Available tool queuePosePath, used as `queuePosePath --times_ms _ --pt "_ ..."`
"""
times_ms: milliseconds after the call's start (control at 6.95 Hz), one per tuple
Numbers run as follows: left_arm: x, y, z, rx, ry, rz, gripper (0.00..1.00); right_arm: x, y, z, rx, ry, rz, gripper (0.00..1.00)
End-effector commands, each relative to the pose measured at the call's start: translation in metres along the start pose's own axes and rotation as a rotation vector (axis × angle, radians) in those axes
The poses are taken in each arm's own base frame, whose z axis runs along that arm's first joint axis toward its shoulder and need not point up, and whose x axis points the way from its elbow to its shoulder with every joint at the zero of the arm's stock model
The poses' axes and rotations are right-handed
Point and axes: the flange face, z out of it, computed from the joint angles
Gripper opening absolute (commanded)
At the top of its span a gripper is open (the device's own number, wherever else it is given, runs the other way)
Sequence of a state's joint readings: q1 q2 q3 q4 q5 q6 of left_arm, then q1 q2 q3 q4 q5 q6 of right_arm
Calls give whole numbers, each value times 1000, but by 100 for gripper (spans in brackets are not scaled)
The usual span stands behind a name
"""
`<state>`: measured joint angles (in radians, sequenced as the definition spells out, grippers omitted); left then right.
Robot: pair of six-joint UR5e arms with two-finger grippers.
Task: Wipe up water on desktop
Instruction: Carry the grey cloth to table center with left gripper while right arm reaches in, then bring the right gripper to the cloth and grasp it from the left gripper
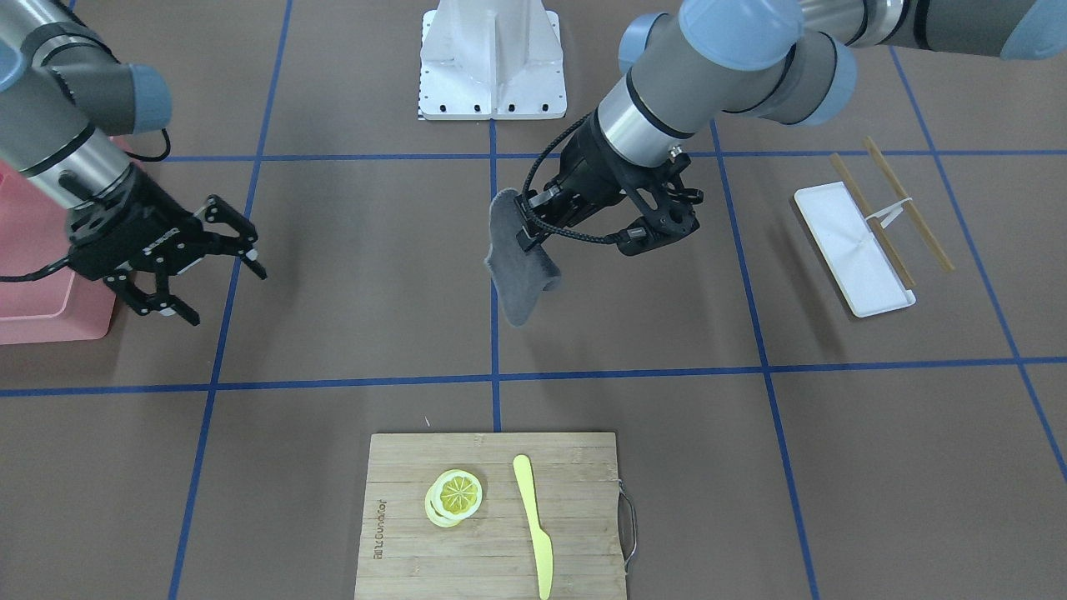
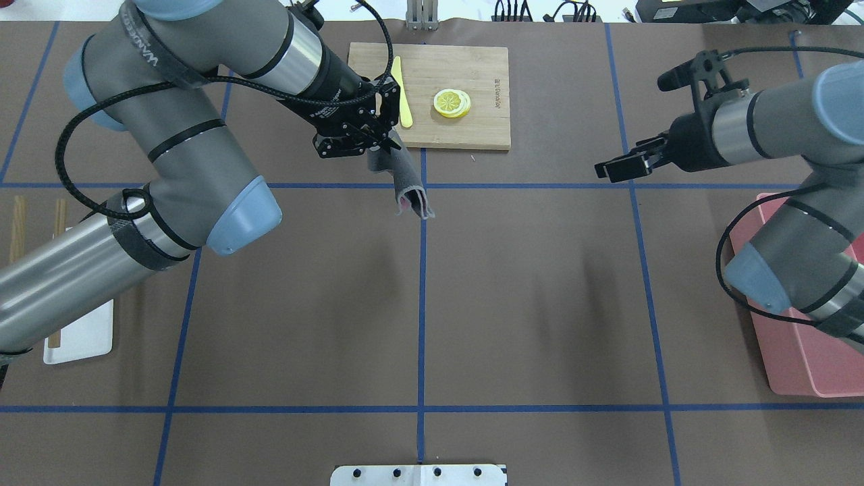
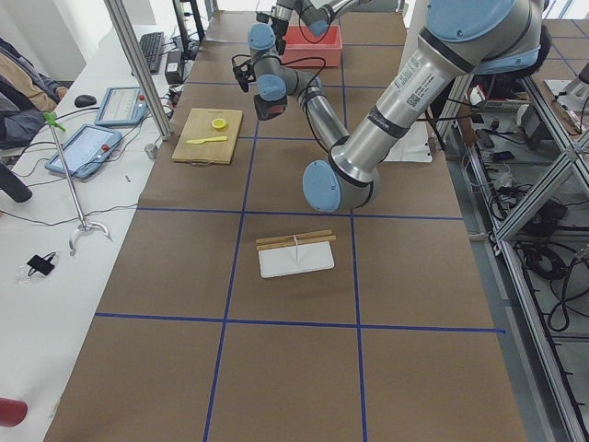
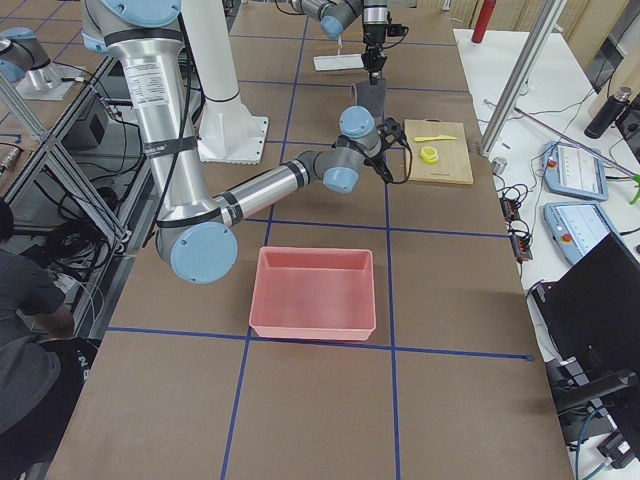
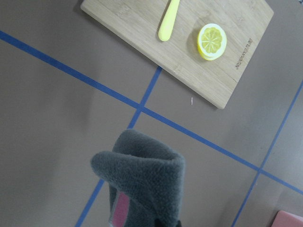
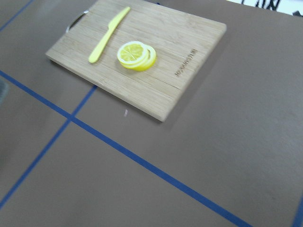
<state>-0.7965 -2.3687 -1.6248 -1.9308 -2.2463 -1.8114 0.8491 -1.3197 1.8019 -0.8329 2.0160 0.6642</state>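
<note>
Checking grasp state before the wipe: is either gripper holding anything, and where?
Left gripper holds the grey cloth by its upper end; the rest hangs down, folded. Right gripper is open and empty.

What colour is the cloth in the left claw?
Dark grey cloth, pink inside; left wrist view shows it best.

Desktop (image 1: 358,275) matt brown, paper-like; cloth (image 5: 142,175) grey fleece, fuzzy nap; cutting board (image 1: 575,500) pale wood, visible grain; knife (image 1: 533,517) smooth yellow plastic; tray (image 1: 829,225) white plastic, slight sheen
</note>
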Motion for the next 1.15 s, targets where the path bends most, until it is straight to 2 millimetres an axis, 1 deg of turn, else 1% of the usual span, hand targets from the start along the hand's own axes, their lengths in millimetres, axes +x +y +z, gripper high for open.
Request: queuePosePath --times_ms 0,144,288,432,576,720,1008 --pt "26 2 8 13 7 -67 0 -102 0 12 137 -24 -77 100" --pt "26 5 13 28 12 -90 0 -139 10 9 191 -25 -97 100" --pt "26 10 17 27 13 -89 0 -173 28 17 233 -13 -118 100" --pt "26 10 17 26 15 -111 0 -203 36 16 263 -24 -126 100" --pt "26 11 17 25 15 -113 0 -213 42 18 261 -34 -131 100" --pt "31 14 15 22 22 -109 0 -223 49 22 270 -27 -132 100" --pt "32 39 17 -14 31 -130 0 -224 52 25 273 -17 -133 100"
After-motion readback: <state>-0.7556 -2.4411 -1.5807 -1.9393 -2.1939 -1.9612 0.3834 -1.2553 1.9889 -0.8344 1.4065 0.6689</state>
